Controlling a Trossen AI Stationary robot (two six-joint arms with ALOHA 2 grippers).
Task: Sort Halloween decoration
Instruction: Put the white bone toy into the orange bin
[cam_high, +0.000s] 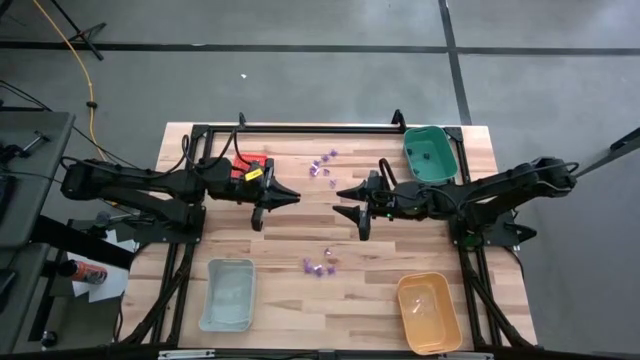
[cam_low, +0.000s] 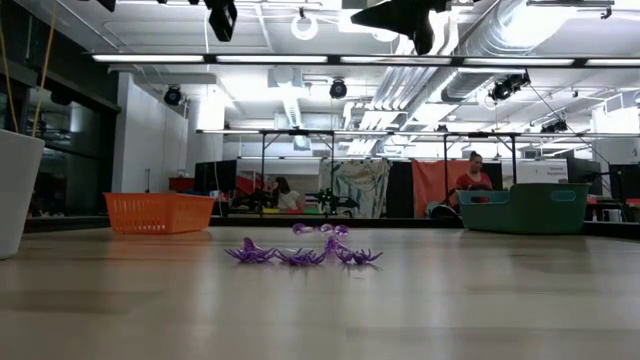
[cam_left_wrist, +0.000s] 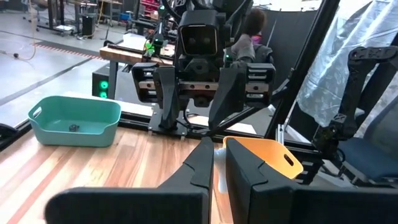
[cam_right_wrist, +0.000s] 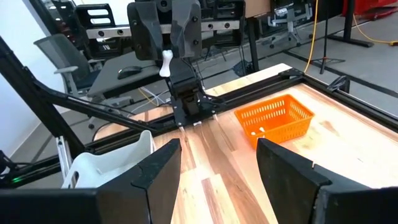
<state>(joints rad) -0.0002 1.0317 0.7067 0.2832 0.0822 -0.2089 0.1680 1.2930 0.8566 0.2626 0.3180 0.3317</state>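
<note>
My left gripper (cam_high: 292, 196) hangs level above the table's middle, pointing toward the right edge, shut on a small white piece of Halloween decoration (cam_right_wrist: 165, 64). My right gripper (cam_high: 343, 201) faces it from the right, open, with nothing between its fingers (cam_right_wrist: 217, 162). Purple decoration pieces lie on the wood in two clusters, one farther back (cam_high: 322, 165) and one nearer the front (cam_high: 318, 265), which in the low view shows as spider-like shapes (cam_low: 300, 255). A dark piece (cam_left_wrist: 73, 127) lies inside the green tray (cam_high: 430, 155). My left gripper pinches the white piece's upper end (cam_right_wrist: 165, 57) between its two fingertips, as the right wrist view shows. The fingers come level, pointing toward the table's right side. The piece hangs down below them, high above the table.
A red tray (cam_high: 248, 165) sits under the left arm at the back left. A pale blue tray (cam_high: 228, 293) stands front left and an orange tray (cam_high: 428, 312) front right. Bare wood lies between the two purple clusters. People show in the room beyond (cam_low: 472, 175).
</note>
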